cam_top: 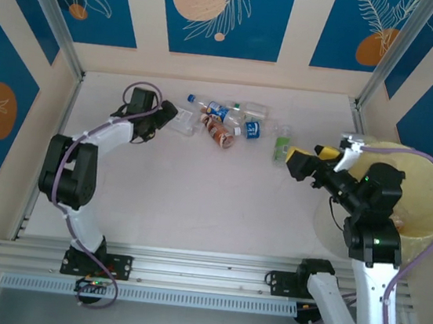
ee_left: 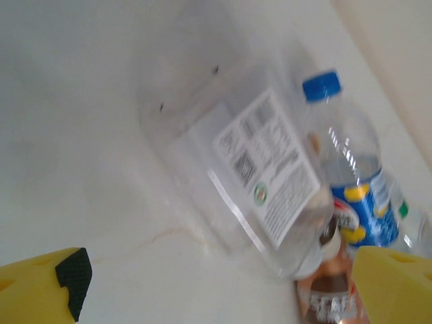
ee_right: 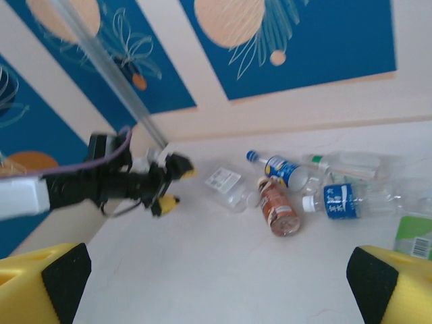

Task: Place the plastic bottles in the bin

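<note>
- The left gripper (cam_top: 169,113) is being held low at the left end of the bottle cluster, its jaws spread wide with nothing clamped.
- In the left wrist view, its yellow fingers (ee_left: 40,291) are being seen at either bottom corner, with the clear white-labelled bottle (ee_left: 250,175) lying on its side ahead of the gap. Whether anything is being touched cannot be told.
- The right gripper (cam_top: 294,160) is also being held with its jaws wide apart and empty, high above the level of the green-labelled bottle (cam_top: 282,149).
- The plastic bottles are lying in a loose row across the far middle of the table (cam_top: 195,207), near the back wall (cam_top: 212,67).
- Among them, a blue-capped bottle (cam_top: 206,106), a red-brown-labelled bottle (cam_top: 220,135) and a blue-labelled bottle (cam_top: 251,128) are being crowded together, some touching.
- The bin is standing at the table's right edge, its near rim being partly covered by the right arm.
- A broad stretch of bare tabletop is lying open between the cluster and the arm bases.
- Room is being narrowed at the far corners by slanted metal posts (cam_top: 59,24), and the left arm's elbow is sitting near the left edge.
</note>
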Controlling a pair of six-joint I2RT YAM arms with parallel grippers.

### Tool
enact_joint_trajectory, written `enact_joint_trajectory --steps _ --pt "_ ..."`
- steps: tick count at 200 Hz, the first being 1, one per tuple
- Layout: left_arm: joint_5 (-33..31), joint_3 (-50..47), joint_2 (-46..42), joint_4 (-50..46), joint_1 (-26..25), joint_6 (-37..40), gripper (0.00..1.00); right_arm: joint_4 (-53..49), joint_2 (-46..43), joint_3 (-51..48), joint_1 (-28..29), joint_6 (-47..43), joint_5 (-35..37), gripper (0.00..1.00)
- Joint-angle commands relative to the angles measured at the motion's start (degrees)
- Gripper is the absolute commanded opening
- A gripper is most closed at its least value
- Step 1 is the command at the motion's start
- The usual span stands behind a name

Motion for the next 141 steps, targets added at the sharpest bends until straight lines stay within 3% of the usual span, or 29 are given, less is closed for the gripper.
enact_joint_trajectory --steps 1,24,61,87,141 --pt "-4.93 7.52 6.04 -5.98 0.33 -6.17 1.00 0.39 1.24 -0.37 6.52 -5.38 8.31 1.00" --pt "-4.40 15.46 11.70 -11.96 0.18 -11.30 1.00 1.49 2.36 -1.04 10.53 -6.64 10.74 1.00" --pt "-11.86 28.96 18.16 -25.01 -1.69 -17.63 1.00 -0.32 4.42 -0.86 14.68 -8.75 15.42 1.00" --pt "-12.13 36.96 23.19 -32.44 -2.20 -20.55 1.00 -1.06 4.60 -1.12 16.84 -10.28 18.29 1.00" --pt "-13.20 43.95 28.51 -36.76 -2.56 -23.62 1.00 -3.46 4.52 -0.87 18.56 -12.21 21.43 1.00"
